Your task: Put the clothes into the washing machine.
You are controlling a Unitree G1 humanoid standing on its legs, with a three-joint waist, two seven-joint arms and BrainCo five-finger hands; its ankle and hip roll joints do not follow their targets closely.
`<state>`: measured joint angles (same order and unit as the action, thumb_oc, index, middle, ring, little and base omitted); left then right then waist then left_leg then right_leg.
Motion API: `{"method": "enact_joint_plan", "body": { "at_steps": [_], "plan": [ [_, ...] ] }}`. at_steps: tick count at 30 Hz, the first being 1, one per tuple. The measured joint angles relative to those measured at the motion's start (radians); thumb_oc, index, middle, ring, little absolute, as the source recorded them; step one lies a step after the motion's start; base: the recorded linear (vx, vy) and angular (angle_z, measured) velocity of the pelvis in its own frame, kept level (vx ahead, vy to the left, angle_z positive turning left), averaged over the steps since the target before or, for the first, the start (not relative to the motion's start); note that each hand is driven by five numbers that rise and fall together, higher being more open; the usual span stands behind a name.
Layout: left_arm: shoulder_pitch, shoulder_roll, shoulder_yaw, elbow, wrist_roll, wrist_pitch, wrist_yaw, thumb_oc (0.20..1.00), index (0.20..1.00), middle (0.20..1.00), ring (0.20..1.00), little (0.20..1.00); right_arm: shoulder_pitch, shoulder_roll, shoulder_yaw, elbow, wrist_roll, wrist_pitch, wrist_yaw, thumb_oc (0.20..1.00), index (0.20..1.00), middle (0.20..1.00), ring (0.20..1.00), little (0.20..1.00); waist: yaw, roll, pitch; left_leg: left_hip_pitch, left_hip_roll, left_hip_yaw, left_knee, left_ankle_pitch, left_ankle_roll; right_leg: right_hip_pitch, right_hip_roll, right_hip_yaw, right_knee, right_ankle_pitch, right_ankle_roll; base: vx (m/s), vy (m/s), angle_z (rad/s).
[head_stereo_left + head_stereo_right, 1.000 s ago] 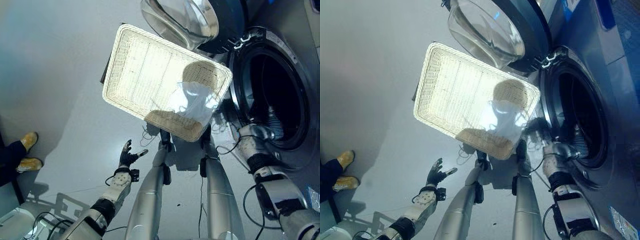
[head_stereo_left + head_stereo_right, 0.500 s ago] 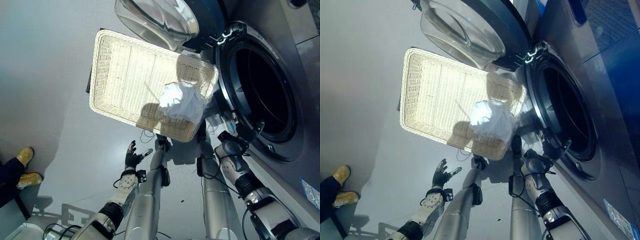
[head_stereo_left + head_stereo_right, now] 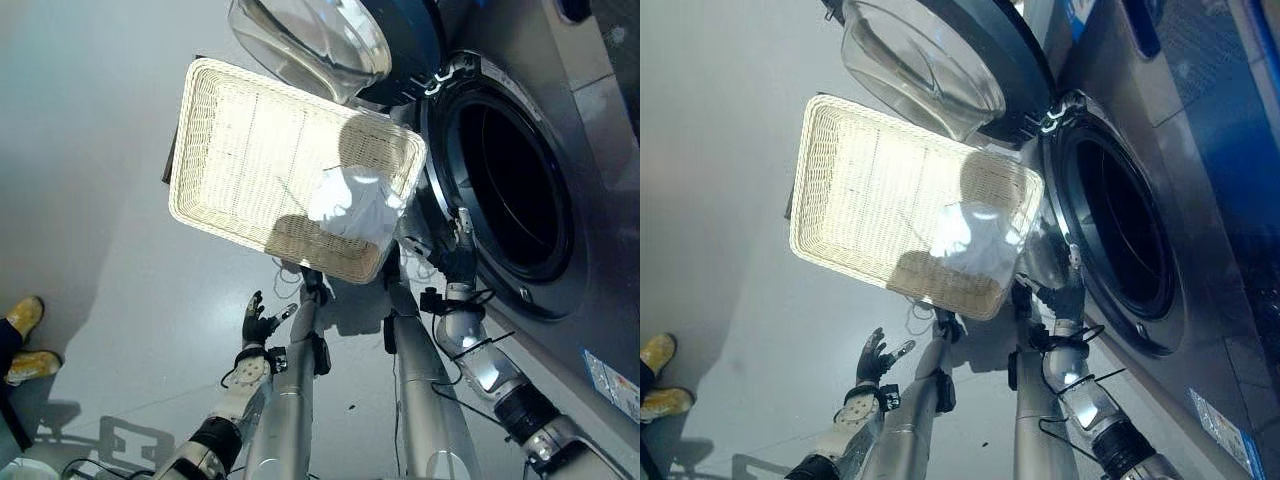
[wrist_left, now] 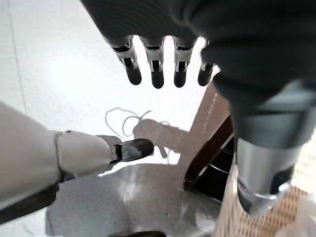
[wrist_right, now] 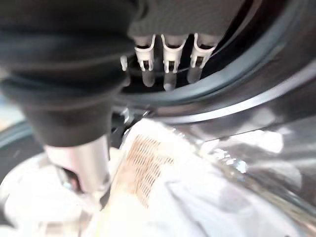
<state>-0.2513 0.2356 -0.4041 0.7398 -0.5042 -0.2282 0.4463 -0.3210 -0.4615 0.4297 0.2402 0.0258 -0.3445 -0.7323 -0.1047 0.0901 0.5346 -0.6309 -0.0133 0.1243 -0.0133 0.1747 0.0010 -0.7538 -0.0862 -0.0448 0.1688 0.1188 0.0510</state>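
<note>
Right hand reaches, fingers straight, beside washing machine; left hand splayed.

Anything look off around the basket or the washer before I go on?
Nothing damaged or spilled. One white garment is still in the wicker basket, bunched in the corner nearest the open washer drum. Right hand is open by the door rim, left hand open and idle.

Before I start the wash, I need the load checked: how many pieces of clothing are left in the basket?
1. A white garment lies in the wicker basket at the corner nearest the washing machine's open drum. More could be hidden beneath it.
</note>
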Motion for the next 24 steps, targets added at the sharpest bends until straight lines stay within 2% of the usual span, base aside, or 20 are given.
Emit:
{"method": "enact_joint_plan", "body": {
  "at_steps": [5,7,8,9,10,11,13,16,17,20,21,22,23,24],
  "plan": [
    [-0.015,0.034,0.018,0.06,-0.001,-0.002,-0.043,1.0,1.0,1.0,1.0,1.0,-0.081,-0.135,0.037,0.0,-0.321,0.035,-0.026,1.0,1.0,1.0,1.0,1.0,0.012,-0.014,0.0,0.002,0.005,-0.042,0.017,0.004,-0.005,0.029,0.0,-0.028,0.0,-0.009,0.0,0.0,-0.062,0.17],
    [-0.015,0.034,0.018,0.06,-0.001,-0.002,-0.043,1.0,1.0,1.0,1.0,1.0,-0.081,-0.135,0.037,0.0,-0.321,0.035,-0.026,1.0,1.0,1.0,1.0,1.0,0.012,-0.014,0.0,0.002,0.005,-0.042,0.017,0.004,-0.005,0.029,0.0,-0.028,0.0,-0.009,0.0,-0.01,-0.039,0.13],
    [-0.02,0.054,0.024,0.088,-0.001,-0.001,-0.063,1.0,1.0,1.0,1.0,1.0,-0.165,-0.22,0.086,-0.009,-0.451,0.049,-0.019,1.0,1.0,1.0,1.0,1.0,0.017,-0.014,0.0,-0.002,0.009,-0.072,0.017,0.009,-0.011,0.04,0.002,-0.049,0.002,-0.017,0.008,-0.01,-0.05,0.23],
    [-0.02,0.054,0.024,0.088,-0.001,-0.001,-0.063,1.0,1.0,1.0,1.0,1.0,-0.165,-0.22,0.086,-0.009,-0.451,0.049,-0.019,1.0,1.0,1.0,1.0,1.0,0.017,-0.014,0.0,-0.002,0.009,-0.072,0.017,0.009,-0.011,0.04,0.002,-0.049,0.002,-0.017,0.008,-0.04,-0.156,0.37],
    [-0.039,0.071,0.024,0.11,-0.001,0.0,-0.075,1.0,1.0,1.0,1.0,1.0,-0.268,-0.313,0.114,-0.026,-0.526,0.057,-0.015,1.0,1.0,1.0,1.0,1.0,0.05,-0.015,0.0,-0.012,0.012,-0.091,0.021,0.016,-0.02,0.043,0.011,-0.057,0.003,-0.019,0.008,-0.03,-0.127,0.22],
    [-0.045,0.081,0.018,0.126,-0.001,-0.001,-0.084,1.0,1.0,1.0,1.0,1.0,-0.33,-0.347,0.171,-0.021,-0.541,0.078,0.001,1.0,1.0,1.0,1.0,1.0,0.061,-0.015,0.0,-0.018,0.014,-0.105,0.026,0.017,-0.023,0.044,0.011,-0.07,0.006,-0.024,0.009,-0.04,-0.152,0.36],
    [-0.085,0.101,-0.005,0.162,-0.001,0.008,-0.105,1.0,1.0,1.0,1.0,1.0,-0.435,-0.338,0.224,0.006,-0.568,0.106,0.068,1.0,1.0,1.0,1.0,1.0,0.07,-0.018,-0.001,-0.026,0.018,-0.13,0.032,0.024,-0.031,0.042,0.011,-0.097,0.032,-0.041,-0.01,-0.02,-0.075,0.32],
    [-0.085,0.101,-0.005,0.162,-0.001,0.008,-0.105,1.0,1.0,1.0,1.0,1.0,-0.435,-0.338,0.224,0.006,-0.568,0.106,0.068,1.0,1.0,1.0,1.0,1.0,0.07,-0.018,-0.001,-0.026,0.018,-0.13,0.032,0.024,-0.031,0.042,0.011,-0.097,0.032,-0.041,-0.01,0.0,-0.015,0.16],
    [-0.11,0.112,-0.007,0.164,-0.001,0.008,-0.125,1.0,1.0,1.0,1.0,1.0,-0.512,-0.338,0.332,0.043,-0.571,0.122,0.146,1.0,1.0,1.0,1.0,1.0,0.084,-0.019,-0.001,-0.037,0.027,-0.134,0.033,0.036,-0.034,0.04,0.011,-0.115,0.056,-0.061,-0.023,0.0,-0.004,0.34],
    [-0.119,0.121,-0.007,0.162,-0.001,0.01,-0.133,1.0,1.0,1.0,1.0,1.0,-0.497,-0.335,0.354,0.049,-0.573,0.131,0.174,1.0,1.0,1.0,1.0,1.0,0.099,-0.021,0.0,-0.043,0.023,-0.137,0.032,0.043,-0.028,0.036,0.008,-0.102,0.082,-0.078,-0.022,-0.01,-0.053,0.41],
    [-0.129,0.13,-0.008,0.176,-0.002,0.021,-0.142,1.0,1.0,1.0,1.0,1.0,-0.56,-0.34,0.445,0.071,-0.551,0.201,0.252,1.0,1.0,1.0,1.0,1.0,0.108,-0.021,0.0,-0.044,0.018,-0.139,0.035,0.046,-0.025,0.039,0.002,-0.111,0.084,-0.081,-0.017,0.0,-0.024,0.07],
    [-0.139,0.134,-0.007,0.179,-0.002,0.026,-0.143,1.0,1.0,1.0,1.0,1.0,-0.567,-0.338,0.466,0.089,-0.546,0.23,0.309,1.0,1.0,1.0,1.0,1.0,0.1,-0.022,0.0,-0.043,0.018,-0.14,0.036,0.047,-0.025,0.04,0.001,-0.111,0.086,-0.082,-0.017,0.0,-0.015,0.16],
    [-0.146,0.146,-0.006,0.168,-0.002,0.025,-0.144,1.0,1.0,1.0,1.0,1.0,-0.56,-0.318,0.442,0.098,-0.542,0.296,0.379,1.0,1.0,1.0,1.0,1.0,0.105,-0.022,0.0,-0.044,0.016,-0.151,0.036,0.048,-0.024,0.042,-0.001,-0.115,0.092,-0.086,-0.015,0.01,-0.017,0.19],
    [-0.148,0.151,-0.006,0.167,-0.002,0.026,-0.145,1.0,1.0,1.0,1.0,1.0,-0.555,-0.307,0.441,0.111,-0.541,0.332,0.412,1.0,1.0,1.0,1.0,1.0,0.105,-0.022,0.0,-0.043,0.016,-0.155,0.036,0.049,-0.024,0.044,-0.002,-0.118,0.094,-0.088,-0.014,0.01,-0.014,0.17]
  ]
}}
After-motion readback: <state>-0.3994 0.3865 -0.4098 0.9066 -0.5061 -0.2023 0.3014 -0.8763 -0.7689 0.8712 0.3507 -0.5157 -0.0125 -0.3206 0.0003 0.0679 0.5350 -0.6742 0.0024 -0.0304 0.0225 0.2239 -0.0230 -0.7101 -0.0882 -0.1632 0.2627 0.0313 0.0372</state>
